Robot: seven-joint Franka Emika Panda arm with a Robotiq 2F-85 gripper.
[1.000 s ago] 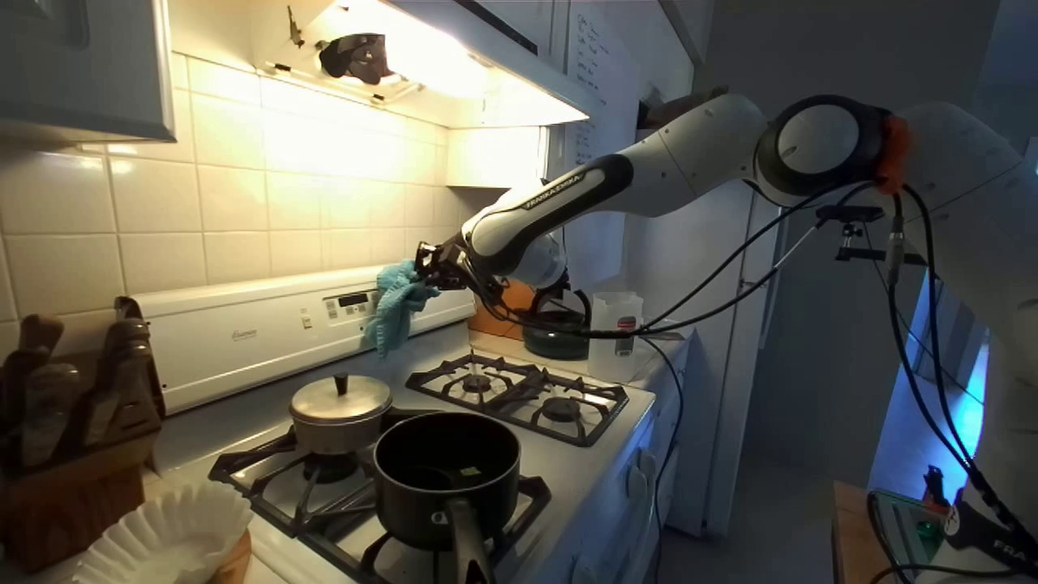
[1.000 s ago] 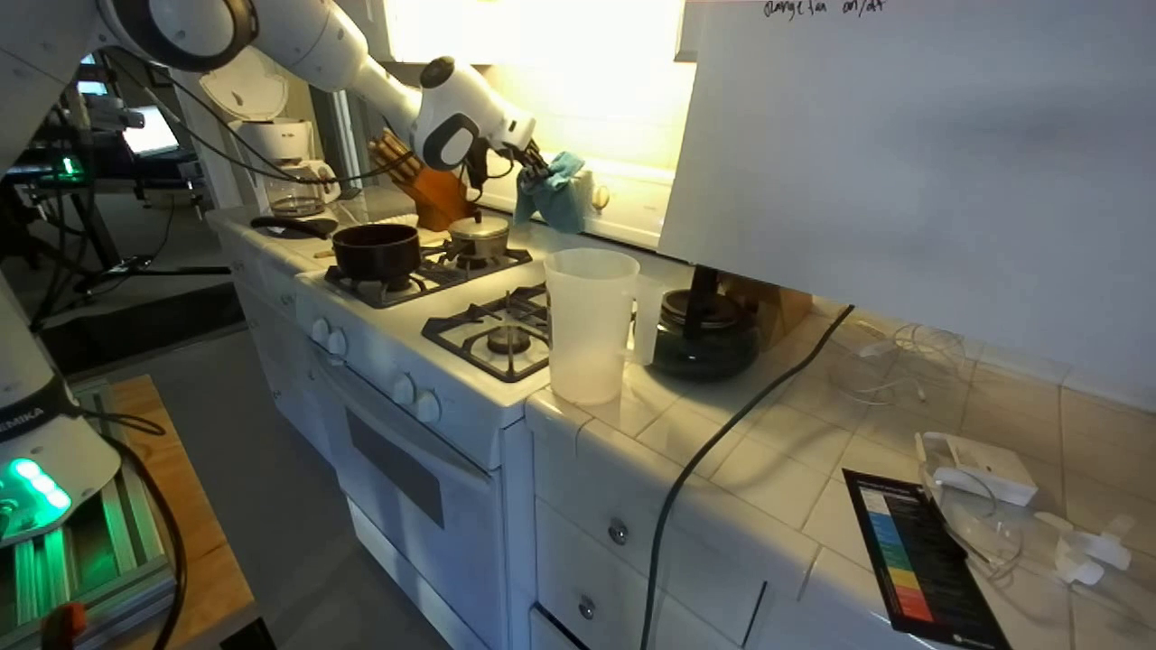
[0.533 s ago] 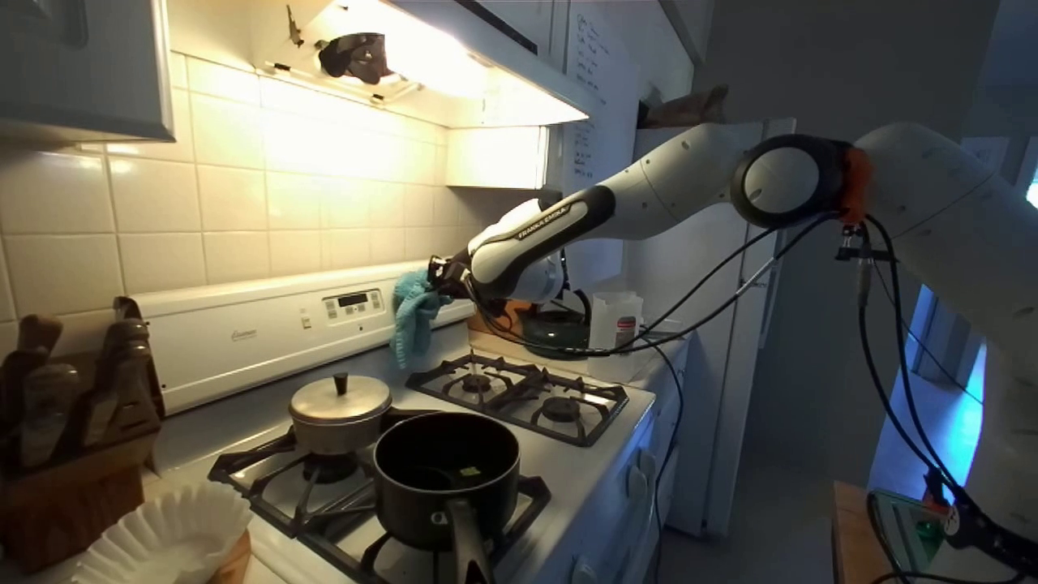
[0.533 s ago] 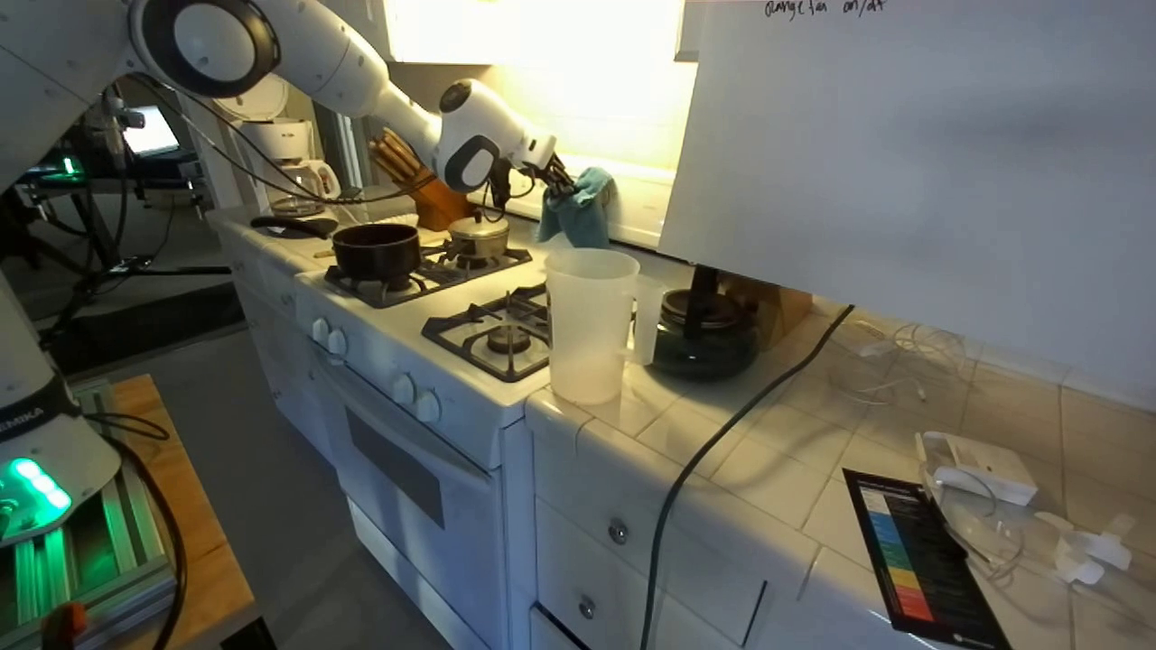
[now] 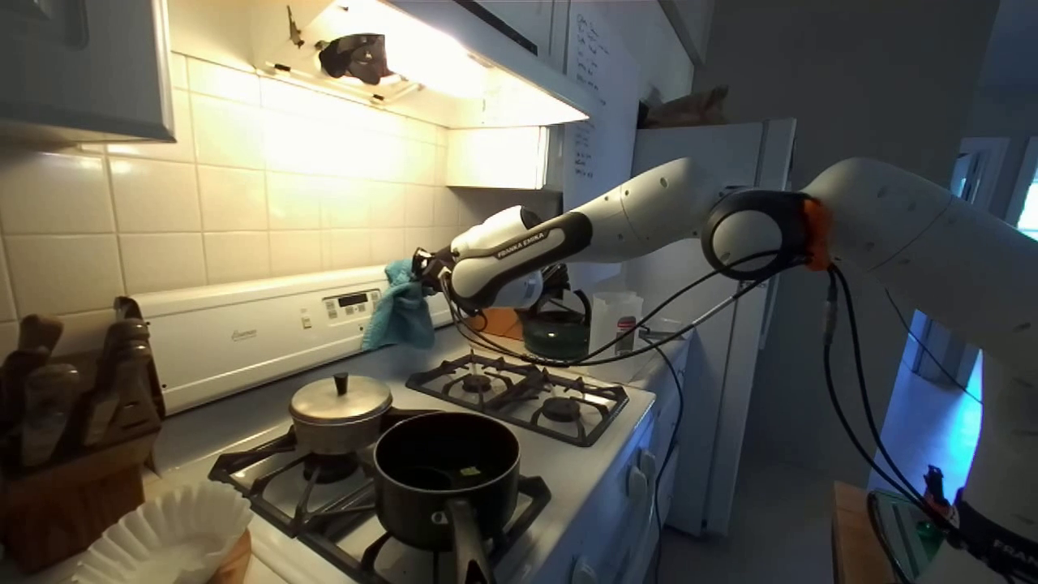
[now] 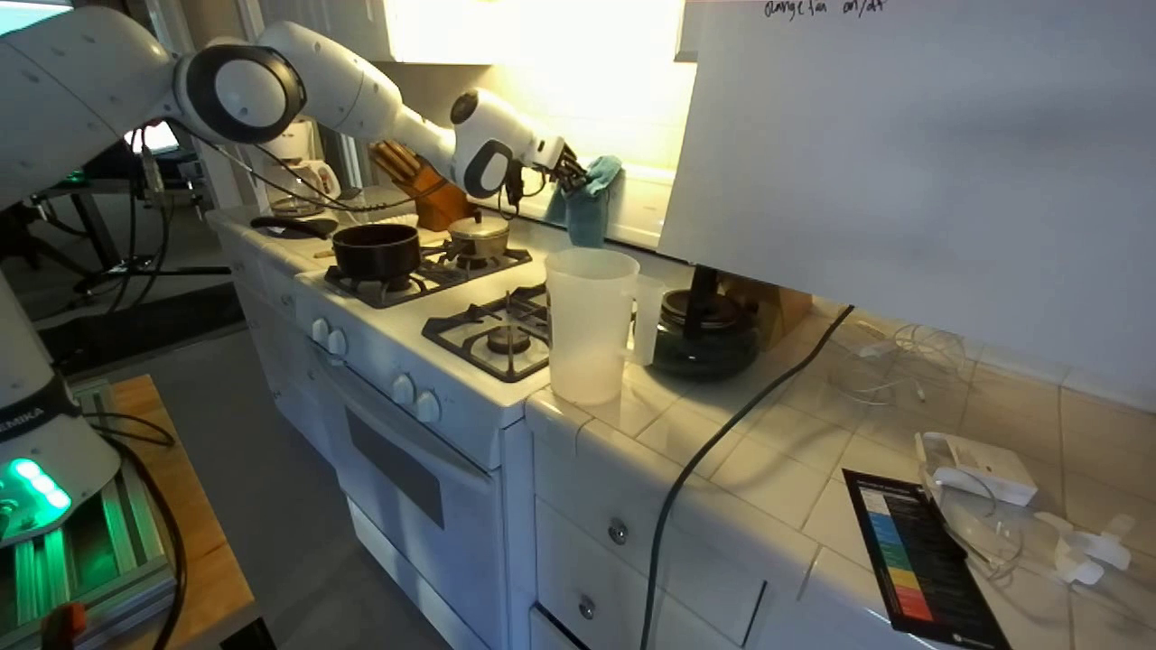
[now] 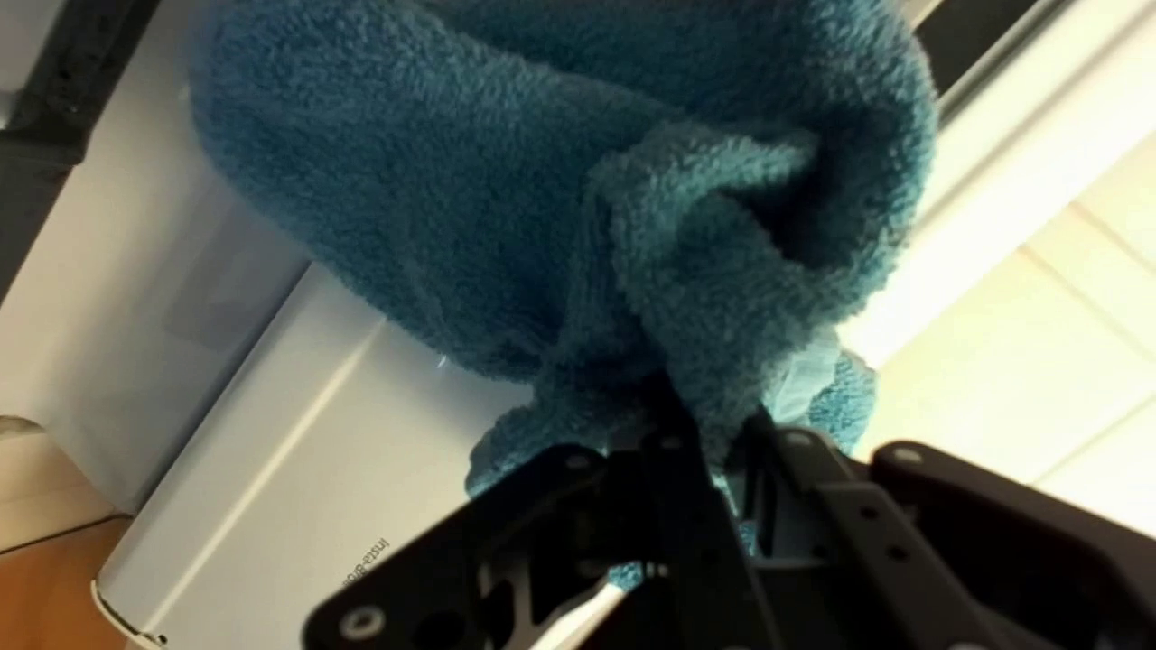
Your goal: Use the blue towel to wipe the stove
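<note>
Toward the far right end of the white metal back panel [image 5: 243, 353] of the white gas stove [image 5: 551, 458], the limp blue terry-like towel [image 5: 401, 315] hangs; whether it presses on the panel or hangs just clear, I cannot tell. In the wrist view the black two-fingered hand [image 7: 713, 433] is closed on a gathered fold of it, with hardly any gap. That pinch looks like the weak point: a hard drag could work the fold loose, and if the cloth bunches aside, the hand itself could scrape the panel. The loose folds may also rub the small pale control pad with a dark display [image 5: 353, 304], just to the towel's left, and press a setting. Below, the right-hand black metal grate [image 5: 521, 393] could snag a hanging corner. Farther left and nearer, the silver lidded pot [image 5: 339, 414] and the black long-handled saucepan [image 5: 413, 503] are liable to be shoved if the wipe sweeps that way. Past the stove's right end, on the white tiled counter [image 6: 804, 451], the tall translucent plastic pitcher [image 6: 591, 334] would probably topple at a nudge from the white arm [image 5: 641, 203].
</note>
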